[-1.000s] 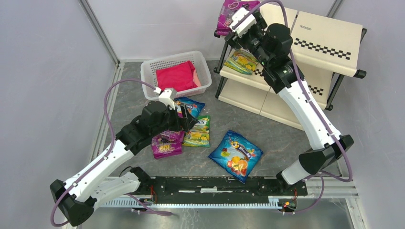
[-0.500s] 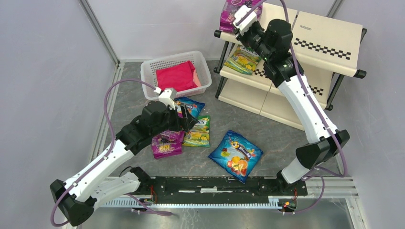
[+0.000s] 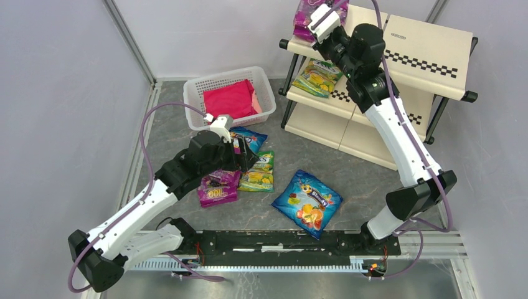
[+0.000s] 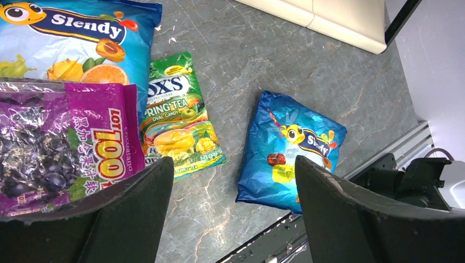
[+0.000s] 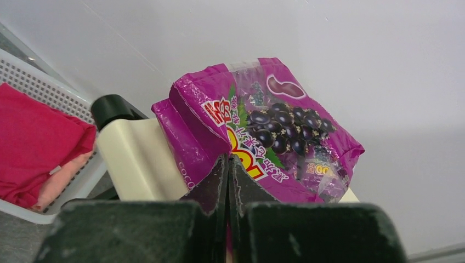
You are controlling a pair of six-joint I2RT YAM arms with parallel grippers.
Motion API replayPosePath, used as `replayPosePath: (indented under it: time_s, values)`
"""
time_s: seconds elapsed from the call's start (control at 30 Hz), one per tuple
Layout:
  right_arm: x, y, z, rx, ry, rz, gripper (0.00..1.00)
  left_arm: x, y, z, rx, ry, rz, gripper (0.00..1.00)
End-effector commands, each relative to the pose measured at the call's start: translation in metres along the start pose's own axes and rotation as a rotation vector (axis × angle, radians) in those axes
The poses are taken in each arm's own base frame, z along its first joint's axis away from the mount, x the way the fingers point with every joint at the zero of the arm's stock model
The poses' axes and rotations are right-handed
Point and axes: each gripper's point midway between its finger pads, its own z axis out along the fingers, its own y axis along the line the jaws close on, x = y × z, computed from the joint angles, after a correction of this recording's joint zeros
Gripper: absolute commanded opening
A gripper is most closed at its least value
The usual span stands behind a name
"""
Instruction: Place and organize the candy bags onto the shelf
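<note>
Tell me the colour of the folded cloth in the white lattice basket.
Bright pink folded cloth, clearest in the top external view.

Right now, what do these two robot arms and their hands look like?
Both the left arm and the right arm have white shells between chunky black joints. A purple cable loops along each. The left hand and right hand each end in two thick matte black fingers, with a small white box by the wrist.

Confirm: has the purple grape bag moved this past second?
Yes. The purple grape bag has shifted back and rightward, uncovering the black tube end of the shelf.
</note>
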Motion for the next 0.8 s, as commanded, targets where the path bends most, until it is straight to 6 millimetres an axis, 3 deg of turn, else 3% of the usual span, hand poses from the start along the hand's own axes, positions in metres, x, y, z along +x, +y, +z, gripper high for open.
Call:
replayPosePath:
  time_s: [0.0,0.2,0.33,0.57,0.77]
  values:
    - [-0.011,-0.045,-0.023,0.146,0.009,0.007,0.0,-0.018,-0.011,-0.001,0.045,-0.053,0.026,0.87]
    - [-0.01,-0.045,-0.036,0.17,0.003,0.019,0.0,-0.018,-0.012,0.003,0.044,-0.05,0.024,0.87]
    - [-0.005,-0.043,-0.032,0.156,0.02,0.004,0.0,-0.015,-0.015,0.002,0.063,-0.039,0.021,0.87]
    - [-0.009,-0.022,-0.024,0.057,-0.04,-0.023,0.01,-0.016,-0.014,-0.001,0.058,-0.045,0.021,0.87]
    - [-0.009,-0.017,-0.033,0.035,-0.058,-0.067,0.0,-0.016,-0.012,-0.004,0.051,-0.048,0.02,0.87]
